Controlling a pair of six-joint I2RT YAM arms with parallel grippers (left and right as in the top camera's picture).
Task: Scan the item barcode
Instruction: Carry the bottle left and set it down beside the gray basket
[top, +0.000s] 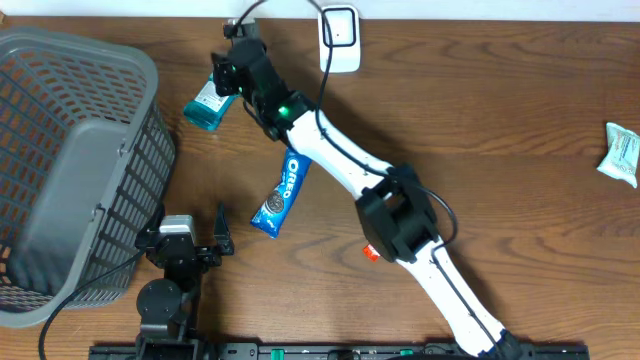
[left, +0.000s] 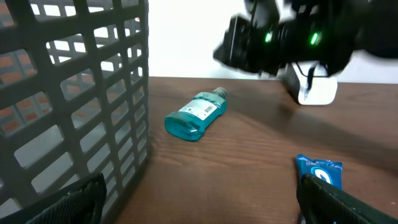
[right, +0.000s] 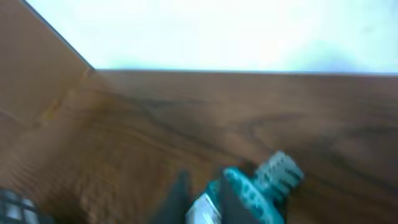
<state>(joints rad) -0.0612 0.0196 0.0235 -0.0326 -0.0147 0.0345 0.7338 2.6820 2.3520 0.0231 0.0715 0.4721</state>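
Left gripper (left: 202, 186): nearest the left wrist camera, its 2 dark fingers (left: 68, 205) sat in the bottom corners of that view, spread wide with only bare table between them.
Basket (top: 130, 190): a grey plastic mesh basket stood at the far left of the brown wooden table (top: 500, 120), just beside the left gripper.
Mouthwash bottle (left: 194, 115): a teal bottle with a white printed label lay on its side on the table, right of the basket and toward the far edge, its cap end pointing toward the wall.
Right gripper (top: 228, 78): it hung over the cap end of the mouthwash bottle, its claw pressed together with nothing pinched. The left wrist view showed it blurred, above and behind the bottle and apart from it.
Right wrist view: blurred; the teal bottle and its ridged cap showed low in the frame, close to the dark fingers.
Oreo pack (top: 282, 192): 1 blue pack lay flat near the table's middle, beside the white right arm.
Scanner (top: 340, 40): a white unit stood at the far edge, right of the bottle.
Packet (top: 621, 152): 1 pale green packet lay at the far right edge, well apart from everything else.
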